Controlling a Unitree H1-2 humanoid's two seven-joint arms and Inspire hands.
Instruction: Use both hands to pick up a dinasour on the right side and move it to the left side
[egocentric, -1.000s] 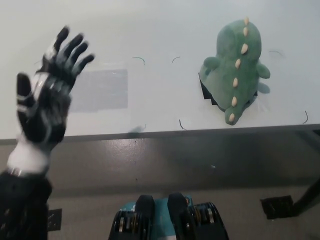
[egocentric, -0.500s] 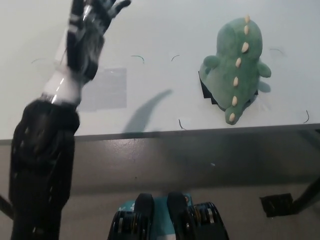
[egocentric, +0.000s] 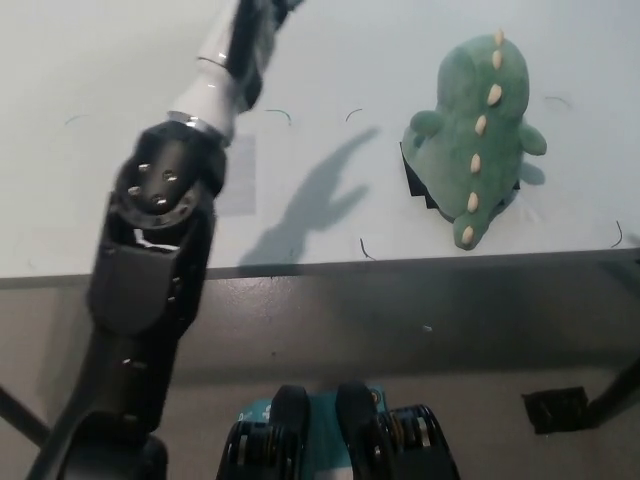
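Note:
A green plush dinosaur (egocentric: 475, 130) with a row of cream spikes lies on the right part of the white table (egocentric: 80, 220), its tail pointing at the front edge. Something flat and black (egocentric: 412, 185) sticks out from under it. My left arm stretches forward over the table's left half. Only the heel of my left hand (egocentric: 250, 30) shows at the top edge, well to the left of the dinosaur and not touching it. Its fingers are cut off by the picture's top. My right hand is out of view.
The table's front edge (egocentric: 320, 268) runs across the middle of the picture, with grey floor below it. A pale taped rectangle (egocentric: 243, 175) lies partly under my left arm. A small black object (egocentric: 555, 410) sits on the floor at the lower right.
My left arm has swung forward and rightward over the table, carrying the hand from the left side up past the picture's top. The dinosaur has stayed put.

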